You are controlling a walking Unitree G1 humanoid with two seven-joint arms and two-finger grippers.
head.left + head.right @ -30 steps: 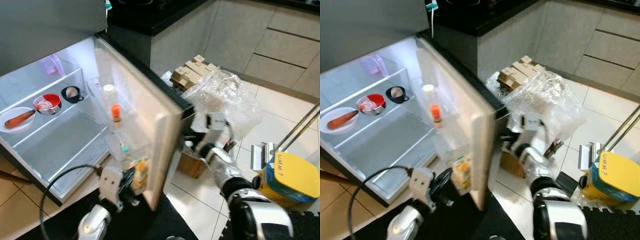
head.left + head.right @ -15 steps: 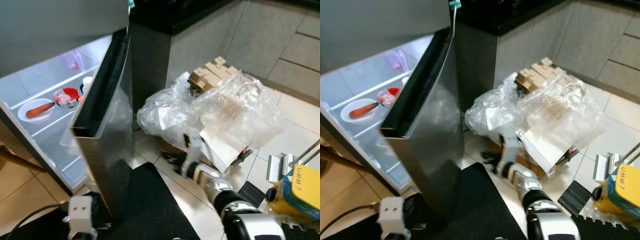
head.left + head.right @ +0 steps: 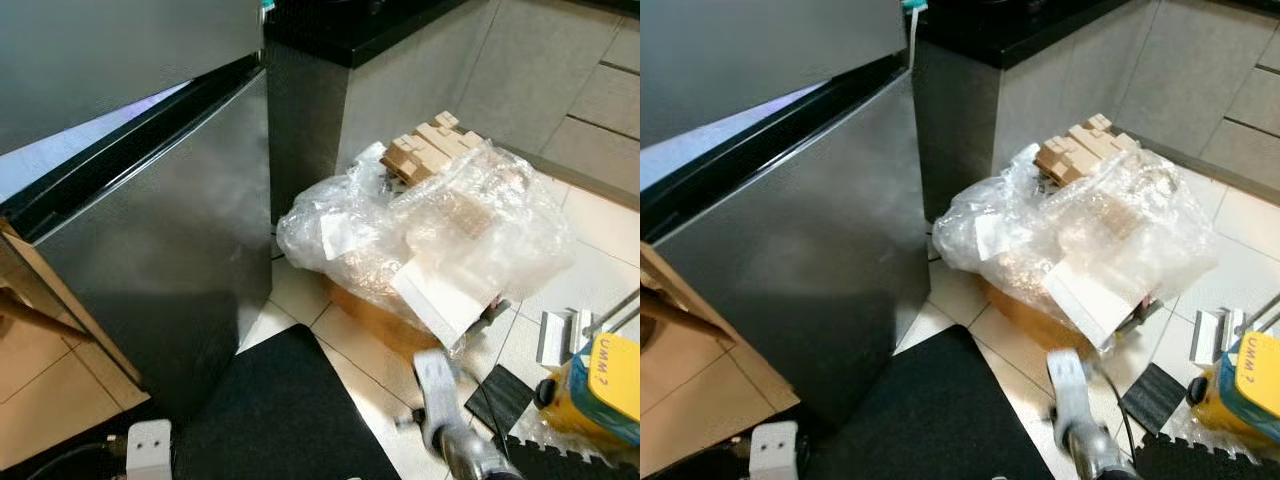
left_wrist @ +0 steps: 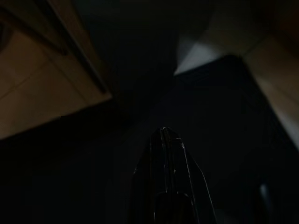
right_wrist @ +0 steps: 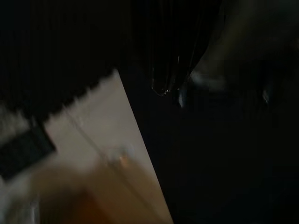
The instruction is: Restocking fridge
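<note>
The grey steel fridge door (image 3: pixel 160 250) stands almost shut, with a thin lit gap (image 3: pixel 60 150) along its top edge; the food inside is hidden. My right arm (image 3: pixel 445 420) hangs low at the front right, over the tiles beside the black mat, away from the door. In the dark right wrist view my right gripper (image 5: pixel 172 88) is a blurred black shape above mat and tile. My left gripper (image 4: pixel 162 135) hangs shut and holds nothing, pointing down at the dark mat near the door's lower corner. Its white wrist housing (image 3: pixel 148 448) shows at the bottom left.
A clear plastic bag (image 3: pixel 440 230) covers a cardboard box right of the fridge, with wooden blocks (image 3: pixel 425 145) behind it. The black floor mat (image 3: pixel 280 420) lies in front. A yellow container (image 3: pixel 600 385) stands at the far right. A wooden chair leg shows at the left.
The fridge door has swung from wide open to almost shut, hiding the shelves. My right arm has dropped from the door's edge down toward the floor. The camera has shifted too.
</note>
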